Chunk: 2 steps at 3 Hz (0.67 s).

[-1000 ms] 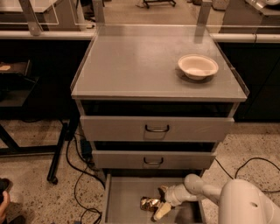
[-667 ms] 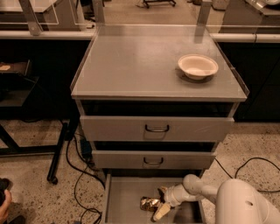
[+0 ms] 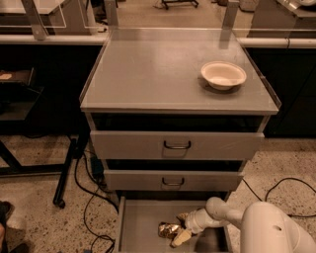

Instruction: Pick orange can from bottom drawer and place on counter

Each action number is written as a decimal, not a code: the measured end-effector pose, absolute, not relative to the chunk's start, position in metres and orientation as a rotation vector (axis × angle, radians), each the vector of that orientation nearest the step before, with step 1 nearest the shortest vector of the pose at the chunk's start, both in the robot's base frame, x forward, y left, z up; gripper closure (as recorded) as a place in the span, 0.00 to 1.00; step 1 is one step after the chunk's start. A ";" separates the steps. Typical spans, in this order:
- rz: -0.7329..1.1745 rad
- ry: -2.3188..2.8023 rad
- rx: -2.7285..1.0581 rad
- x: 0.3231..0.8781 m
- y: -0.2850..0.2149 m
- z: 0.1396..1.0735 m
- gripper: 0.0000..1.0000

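In your camera view, the gripper sits low in the pulled-out bottom drawer, its two fingers spread apart and released; the orange can lies on the drawer floor right at their tips; up on the counter you have a white bowl near the right rim.

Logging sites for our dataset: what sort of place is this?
Probably a lab or workshop: grey metal drawer cabinet, loose cables on a speckled floor, work tables behind. The pincer is down in the bottom drawer by the orange can.
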State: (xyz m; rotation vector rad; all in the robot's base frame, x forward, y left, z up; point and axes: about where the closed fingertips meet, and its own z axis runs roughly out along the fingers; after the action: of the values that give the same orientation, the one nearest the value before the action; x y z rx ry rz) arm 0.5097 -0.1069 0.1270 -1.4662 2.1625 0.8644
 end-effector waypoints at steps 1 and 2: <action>0.864 2.163 -1.466 0.510 -0.107 0.127 0.41; 0.864 2.163 -1.466 0.510 -0.107 0.127 0.64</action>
State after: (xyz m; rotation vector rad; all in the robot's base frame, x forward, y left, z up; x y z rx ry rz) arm 0.5097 -0.1069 0.1270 -1.4662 2.1625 0.8644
